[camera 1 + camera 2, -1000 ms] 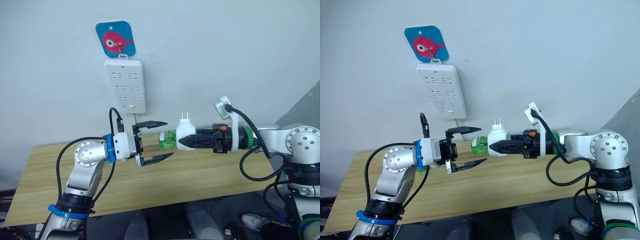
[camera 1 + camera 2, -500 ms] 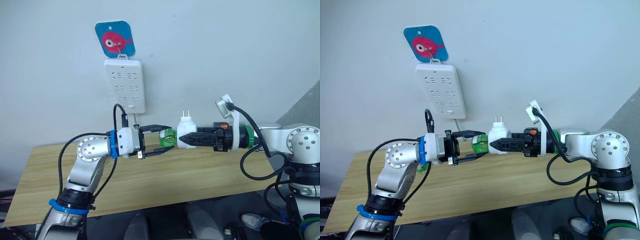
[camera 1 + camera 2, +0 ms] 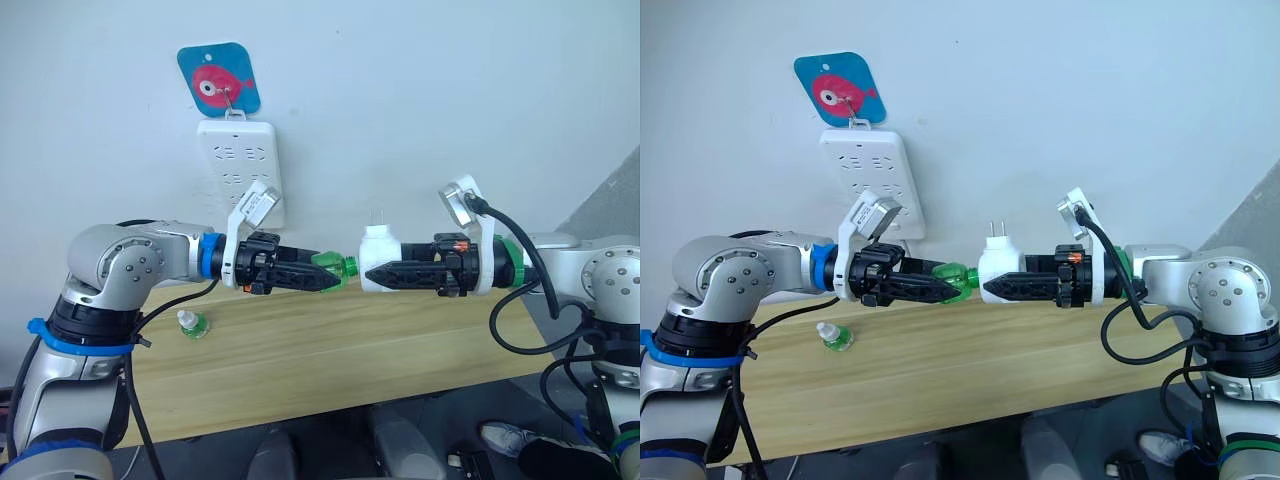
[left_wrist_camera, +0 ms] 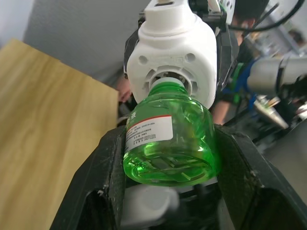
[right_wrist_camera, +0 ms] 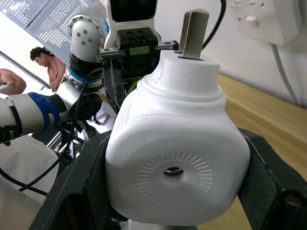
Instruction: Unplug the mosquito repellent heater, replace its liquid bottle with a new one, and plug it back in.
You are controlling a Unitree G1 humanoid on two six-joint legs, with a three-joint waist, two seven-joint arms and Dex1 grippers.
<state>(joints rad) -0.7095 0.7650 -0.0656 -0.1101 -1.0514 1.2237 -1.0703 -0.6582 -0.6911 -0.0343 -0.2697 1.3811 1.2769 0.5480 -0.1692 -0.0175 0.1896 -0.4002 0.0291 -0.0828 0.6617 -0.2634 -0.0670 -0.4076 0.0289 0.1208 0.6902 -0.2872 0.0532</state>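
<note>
My right gripper [image 3: 372,275] is shut on the mosquito repellent heater [image 3: 378,262], a white rounded unit held in the air above the table with its prongs [image 5: 193,33] pointing up. Its liquid bottle [image 3: 337,268], translucent green, sticks out sideways from the heater toward my left arm. My left gripper [image 3: 322,280] is shut on that bottle, with one finger [image 4: 108,177] on each side. In the left wrist view the bottle [image 4: 168,139] has its neck at the heater's socket [image 4: 170,57]. The new one [image 3: 192,324], paler green with a white cap, stands on the table at the left.
A white power strip [image 3: 240,170] hangs on the wall under a blue fish-picture hook [image 3: 218,80], above and behind my left gripper. The wooden table [image 3: 330,350] stretches below both arms. A person [image 5: 45,62] appears far off in the right wrist view.
My left gripper, open a second ago, has moved onto the green bottle and shut on it, and its wrist has turned over. The right gripper still holds the heater in about the same place.
</note>
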